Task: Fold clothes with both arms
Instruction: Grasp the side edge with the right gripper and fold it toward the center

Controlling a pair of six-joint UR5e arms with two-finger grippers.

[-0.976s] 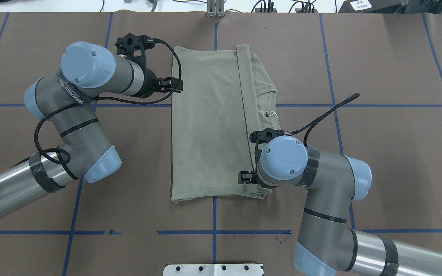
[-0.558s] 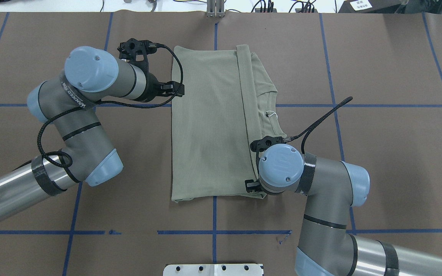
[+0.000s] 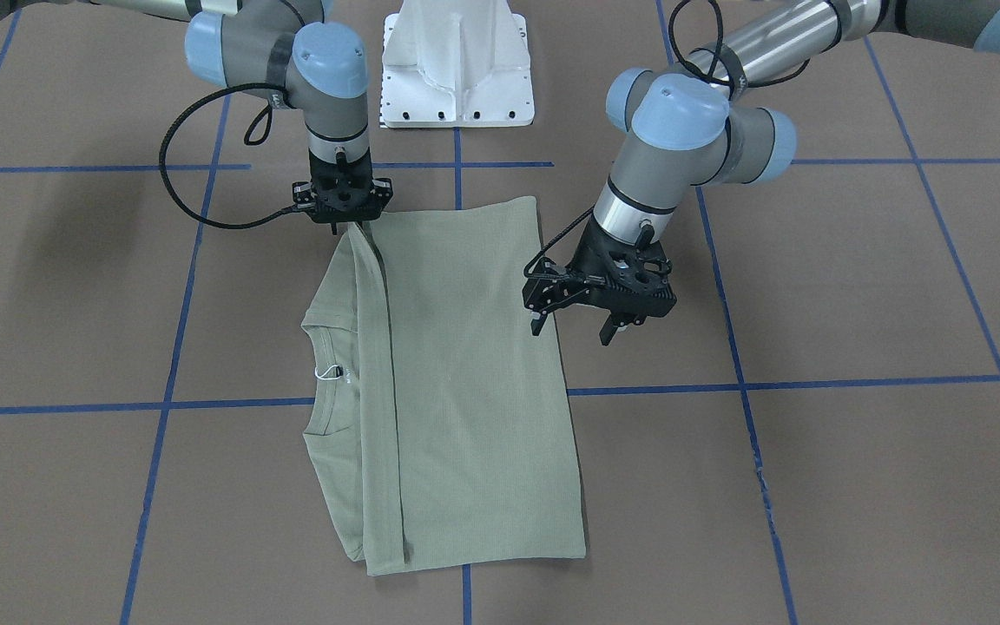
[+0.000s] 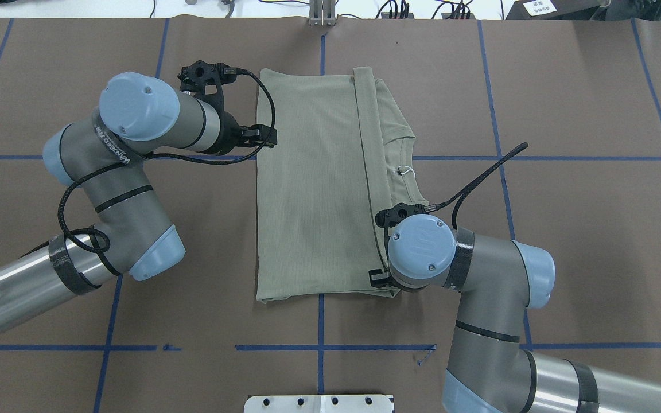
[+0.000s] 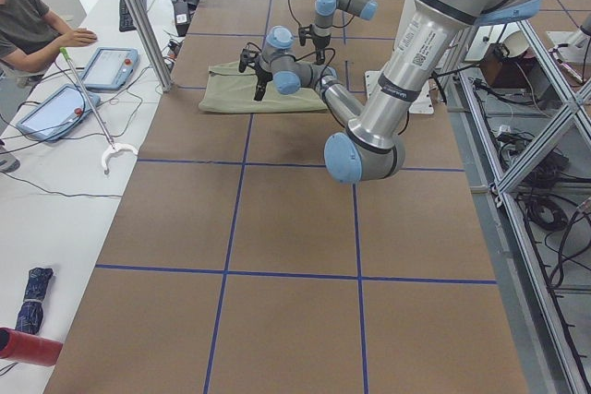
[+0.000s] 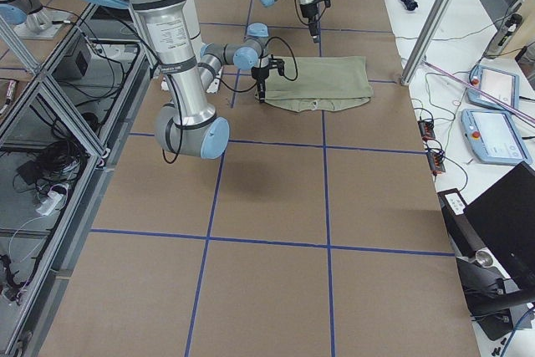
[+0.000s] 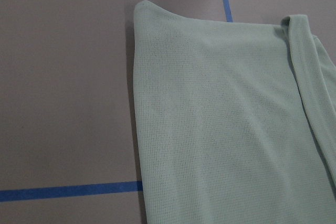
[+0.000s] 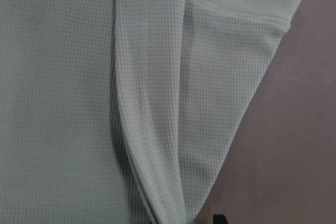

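The pale green shirt (image 3: 465,391) lies folded lengthwise on the brown table, with its neck and white hang tag (image 3: 326,373) at one long side. It also shows in the overhead view (image 4: 313,183) and both wrist views (image 7: 220,129) (image 8: 58,77). My left gripper (image 3: 571,332) is open and empty, hovering just beside the shirt's long plain edge. My right gripper (image 3: 345,229) points down at the shirt's corner nearest the robot, on the folded-over strip. Its fingers stand close together on the fabric. In the overhead view the wrist hides them.
The white pedestal base (image 3: 457,61) stands behind the shirt on the robot's side. Blue tape lines (image 3: 812,382) cross the brown table. A metal post (image 4: 322,11) stands at the far edge. An operator (image 5: 28,16) sits by tablets at the far side.
My right wrist has barely moved and is still at the shirt's corner. My left arm has shifted slightly closer to the shirt's edge. The shirt lies as before.
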